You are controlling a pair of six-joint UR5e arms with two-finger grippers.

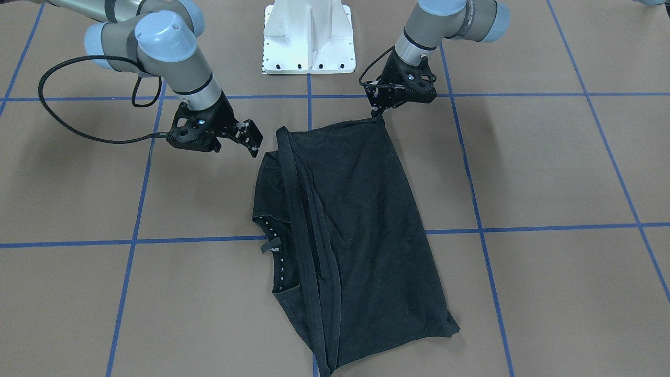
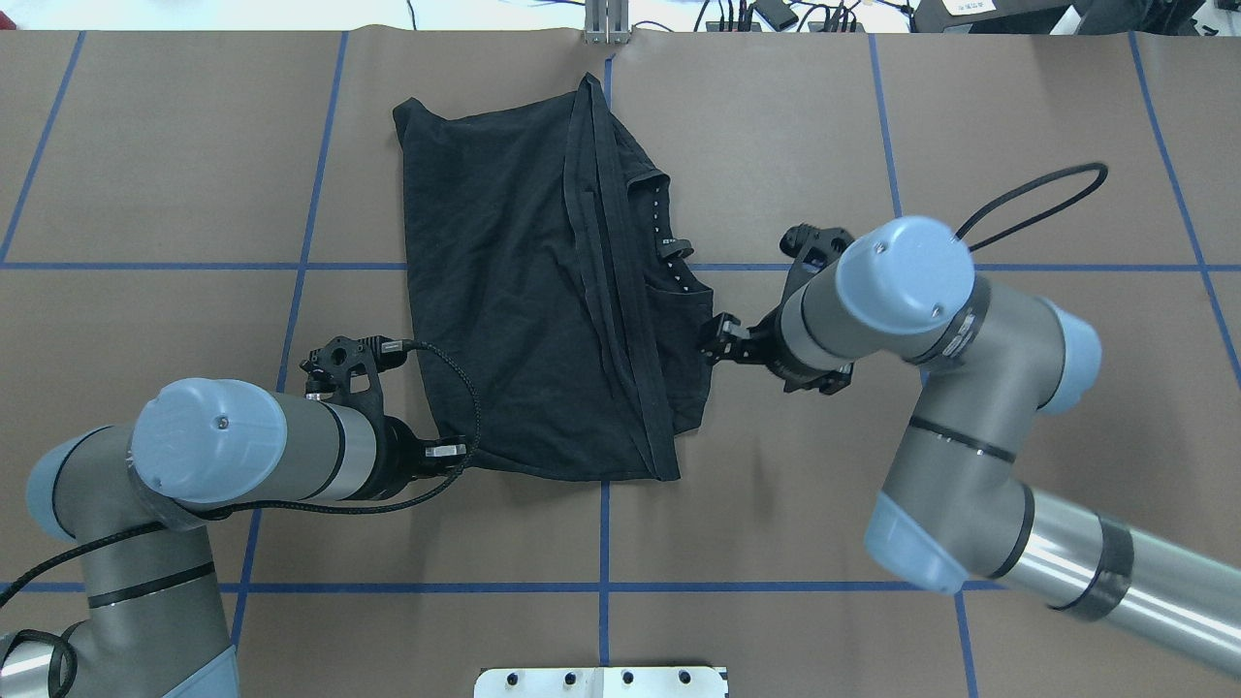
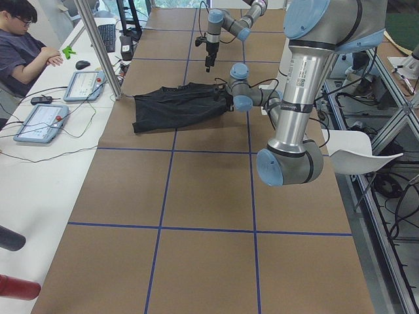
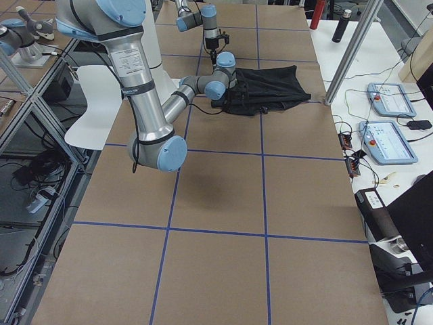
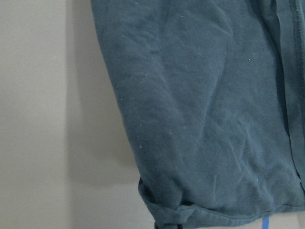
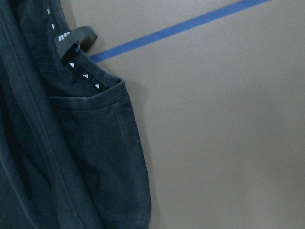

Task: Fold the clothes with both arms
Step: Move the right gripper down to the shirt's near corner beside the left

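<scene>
1. T-shirt (image 1: 361, 220), black, one. It lies on the tabletop (image 1: 549, 167) between the two arms, folded lengthwise, with long narrow pleats running down it. Plain cloth is uppermost. It crosses one of the blue tape lines (image 1: 549, 228).
2. Collar (image 1: 280, 267). It is exposed along the T-shirt's edge on the right arm's side. The inside is lined with a strip of small white triangles, and a small black loop tab (image 1: 272, 245) sticks out beside it.
3. Left claw (image 1: 378, 112). It is pinched closed on the T-shirt's corner nearest the robot, on the left arm's side. The cloth rises to a small peak at the fingertips, and the rest of the T-shirt lies flat.
4. Right claw (image 1: 255, 141). Its fingers are spread apart and hold nothing. It sits just beside the T-shirt's edge at the robot end, and the front view shows a narrow strip of bare tabletop between tips and cloth.
5. Left arm (image 1: 450, 21) and right arm (image 1: 167, 47). Both are silver-grey tubes with light blue joint caps. A black cable loops off the right arm's wrist.
6. Tabletop. It is brown and marked into large squares by the blue tape.
7. Pedestal (image 1: 309, 36). It is white and bolted, and stands at the robot's edge midway between the arms.
8. Person (image 3: 19, 46). Seated at a side table beyond the T-shirt's far end, with two handheld control screens (image 3: 39, 121) lying there.
</scene>
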